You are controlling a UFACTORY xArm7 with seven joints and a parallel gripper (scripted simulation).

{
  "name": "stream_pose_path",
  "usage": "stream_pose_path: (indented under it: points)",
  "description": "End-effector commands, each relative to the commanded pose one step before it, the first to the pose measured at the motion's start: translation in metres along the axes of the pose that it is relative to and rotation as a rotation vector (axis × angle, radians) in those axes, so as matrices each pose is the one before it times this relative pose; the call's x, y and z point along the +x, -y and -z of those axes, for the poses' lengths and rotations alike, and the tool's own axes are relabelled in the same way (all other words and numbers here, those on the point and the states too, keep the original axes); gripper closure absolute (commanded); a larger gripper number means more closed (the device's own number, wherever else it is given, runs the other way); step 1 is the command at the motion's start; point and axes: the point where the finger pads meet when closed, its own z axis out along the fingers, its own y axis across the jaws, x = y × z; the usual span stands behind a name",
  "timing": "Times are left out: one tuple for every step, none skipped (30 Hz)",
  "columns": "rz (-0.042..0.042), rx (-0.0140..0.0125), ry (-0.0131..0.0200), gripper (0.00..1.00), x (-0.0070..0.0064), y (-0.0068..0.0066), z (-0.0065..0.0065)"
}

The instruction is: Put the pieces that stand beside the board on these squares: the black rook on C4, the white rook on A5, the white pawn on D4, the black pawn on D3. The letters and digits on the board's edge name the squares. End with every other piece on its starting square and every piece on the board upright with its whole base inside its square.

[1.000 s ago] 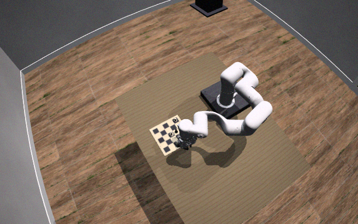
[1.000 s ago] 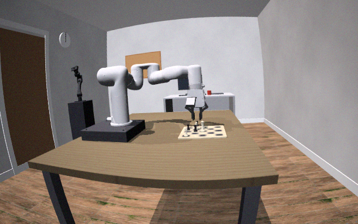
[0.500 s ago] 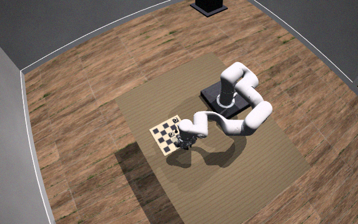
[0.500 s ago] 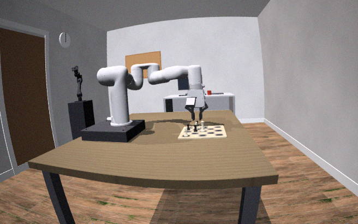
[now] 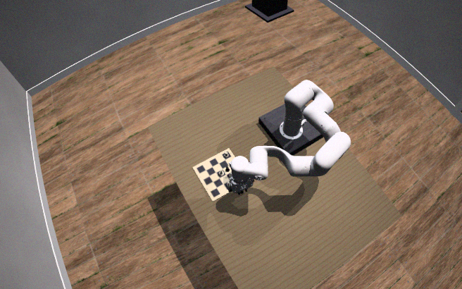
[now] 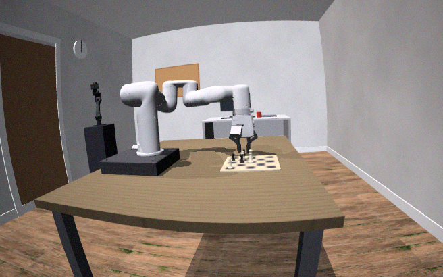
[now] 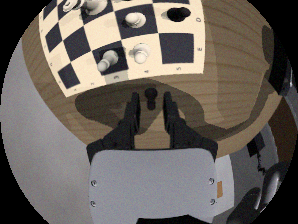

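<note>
Top: the white jointed arm (image 5: 331, 155) (image 6: 147, 125) reached over the cream-and-dark chequered board (image 5: 204, 178) (image 6: 275, 168) (image 7: 159, 69).

Exterior: the black two-fingered claw (image 5: 241, 190) (image 6: 244, 150) (image 7: 151, 100) hung above the wooden surface (image 5: 299, 232) (image 6: 189, 192) (image 7: 235, 100).

Wrist: its fingers were partly apart, gripping nothing; the small black pawn (image 7: 151, 93) was beside the board, showing between them.

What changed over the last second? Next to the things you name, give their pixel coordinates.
The gripper (image 5: 241, 192) (image 6: 244, 152) (image 7: 151, 100) moved slightly down toward the table (image 5: 282, 225) (image 6: 189, 203) (image 7: 70, 120). Nothing visibly taken hold of or let go. The board (image 5: 215, 192) (image 6: 270, 165) (image 7: 177, 48) and arm base (image 5: 269, 123) (image 6: 121, 167) stayed put.
</note>
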Motion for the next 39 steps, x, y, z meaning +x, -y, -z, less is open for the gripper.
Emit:
stream_pose_path:
  points:
    - [0.00021, 0.00403, 0.00203, 0.66, -0.00069, 0.00113, -0.00541]
    - [0.0, 0.0, 0.0, 0.66, 0.0, 0.0, -0.00136]
    - [0.00001, 0.0, 0.0, 0.66, 0.0, 0.0, -0.00116]
    - [0.0, 0.0, 0.0, 0.66, 0.0, 0.0, -0.00095]
    - [0.0, 0.0, 0.0, 0.66, 0.0, 0.0, -0.00074]
    - [0.0, 0.0, 0.0, 0.66, 0.0, 0.0, -0.00054]
    - [0.0, 0.0, 0.0, 0.66, 0.0, 0.0, -0.00035]
    - [0.0, 0.0, 0.0, 0.66, 0.0, 0.0, -0.00019]
    - [0.0, 0.0, 0.0, 0.66, 0.0, 0.0, -0.00008]
    - [0.0, 0.0, 0.0, 0.66, 0.0, 0.0, -0.00001]
    - [0.0, 0.0, 0.0, 0.66, 0.0, 0.0, 0.0]
    - [0.0, 0.0, 0.0, 0.66, 0.0, 0.0, 0.0]
    - [0.0, 0.0, 0.0, 0.66, 0.0, 0.0, 0.0]
    - [0.0, 0.0, 0.0, 0.66, 0.0, 0.0, 0.0]
    - [0.0, 0.0, 0.0, 0.66, 0.0, 0.0, 0.0]
    - [0.0, 0.0, 0.0, 0.66, 0.0, 0.0, 0.0]
    - [0.0, 0.0, 0.0, 0.66, 0.0, 0.0, 0.0]
    - [0.0, 0.0, 0.0, 0.66, 0.0, 0.0, 0.0]
    - [0.0, 0.0, 0.0, 0.66, 0.0, 0.0, 0.0]
    - [0.0, 0.0, 0.0, 0.66, 0.0, 0.0, 0.0]
    - [0.0, 0.0, 0.0, 0.66, 0.0, 0.0, 0.0]
    - [0.0, 0.0, 0.0, 0.66, 0.0, 0.0, 0.0]
    - [0.0, 0.0, 0.0, 0.66, 0.0, 0.0, 0.0]
    - [0.0, 0.0, 0.0, 0.66, 0.0, 0.0, 0.0]
    - [0.0, 0.0, 0.0, 0.66, 0.0, 0.0, 0.0]
    - [0.0, 0.0, 0.0, 0.66, 0.0, 0.0, 0.0]
    - [0.0, 0.0, 0.0, 0.66, 0.0, 0.0, 0.0]
    - [0.0, 0.0, 0.0, 0.66, 0.0, 0.0, 0.0]
    - [0.0, 0.0, 0.0, 0.66, 0.0, 0.0, 0.0]
    - [0.0, 0.0, 0.0, 0.66, 0.0, 0.0, 0.0]
    - [0.0, 0.0, 0.0, 0.66, 0.0, 0.0, 0.0]
    - [0.0, 0.0, 0.0, 0.66, 0.0, 0.0, 0.0]
    - [0.0, 0.0, 0.0, 0.66, 0.0, 0.0, 0.0]
    - [0.0, 0.0, 0.0, 0.66, 0.0, 0.0, 0.0]
    - [0.0, 0.0, 0.0, 0.66, 0.0, 0.0, 0.0]
    - [0.0, 0.0, 0.0, 0.66, 0.0, 0.0, 0.0]
    - [0.0, 0.0, 0.0, 0.66, 0.0, 0.0, 0.0]
    - [0.0, 0.0, 0.0, 0.66, 0.0, 0.0, 0.0]
    - [0.0, 0.0, 0.0, 0.66, 0.0, 0.0, 0.0]
